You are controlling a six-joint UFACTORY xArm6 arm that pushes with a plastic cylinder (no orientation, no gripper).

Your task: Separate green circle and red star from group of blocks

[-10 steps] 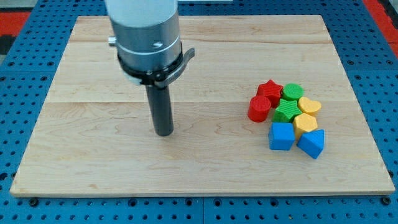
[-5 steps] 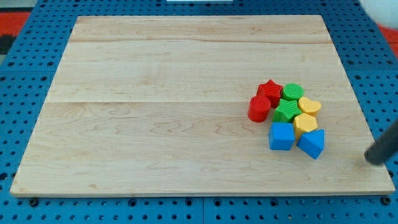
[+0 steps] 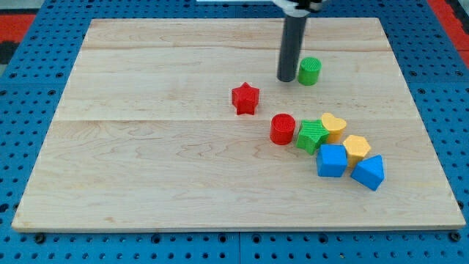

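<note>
The green circle (image 3: 309,71) stands alone near the view's top right of the wooden board (image 3: 146,147). My tip (image 3: 286,78) rests on the board just left of it, close to touching. The red star (image 3: 245,98) lies alone, lower left of my tip. The other blocks sit in a cluster at the view's lower right: a red cylinder (image 3: 282,129), a green star (image 3: 311,136), a yellow heart (image 3: 333,126), a yellow block (image 3: 357,149), a blue cube (image 3: 331,160) and a blue triangular block (image 3: 368,172).
The board lies on a blue pegboard table (image 3: 29,110). A red area (image 3: 15,26) shows at the view's top left corner.
The green circle has moved up and left out of the cluster, and the red star has moved left of it. The red cylinder, green star and yellow heart shifted left. My tip went from lower right to upper middle.
</note>
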